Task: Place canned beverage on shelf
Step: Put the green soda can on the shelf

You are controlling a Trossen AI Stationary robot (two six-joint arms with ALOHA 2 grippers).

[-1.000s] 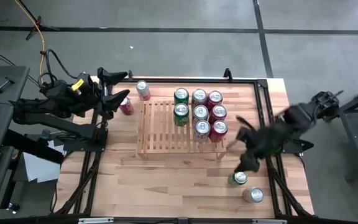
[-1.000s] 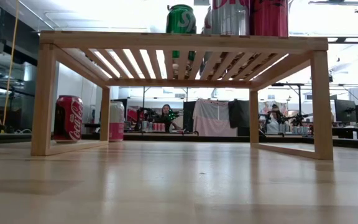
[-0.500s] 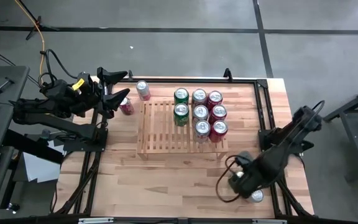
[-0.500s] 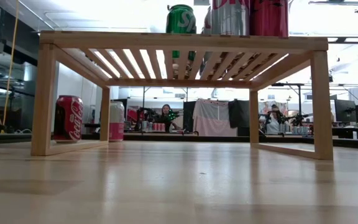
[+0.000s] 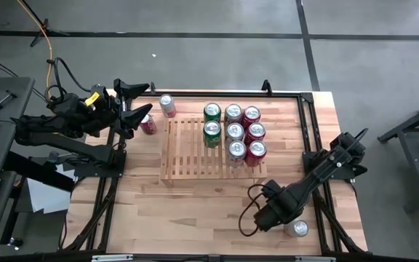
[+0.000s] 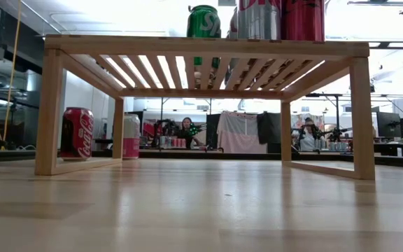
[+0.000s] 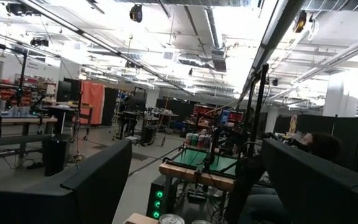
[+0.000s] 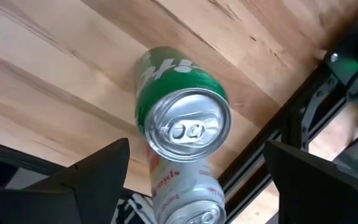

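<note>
A green can (image 8: pixel 182 127) stands upright on the table near its front right. In the right wrist view my right gripper (image 8: pixel 197 146) is open above it, one finger on each side, not touching. In the high view my right gripper (image 5: pixel 262 216) covers that can. A silver can (image 5: pixel 295 228) stands right beside it and also shows in the right wrist view (image 8: pixel 185 202). The light wooden shelf (image 5: pixel 188 149) stands mid-table on its short legs, with several cans (image 5: pixel 235 132) upright on its right part. My left gripper (image 5: pixel 138 116) is open and empty at the far left.
A red can (image 5: pixel 148 125) and a pink can (image 5: pixel 167 105) stand on the table left of the shelf, close to my left gripper; the low view shows them (image 6: pixel 78 133) behind the shelf legs. The shelf's left slats (image 5: pixel 180 145) are bare. A black frame rail (image 5: pixel 318 196) runs along the table's right edge.
My right gripper has swung from beside the shelf's right end toward the table's near edge and a little left. It has come over the green can, which now is hidden under it in the high view. The cans have stayed in place.
</note>
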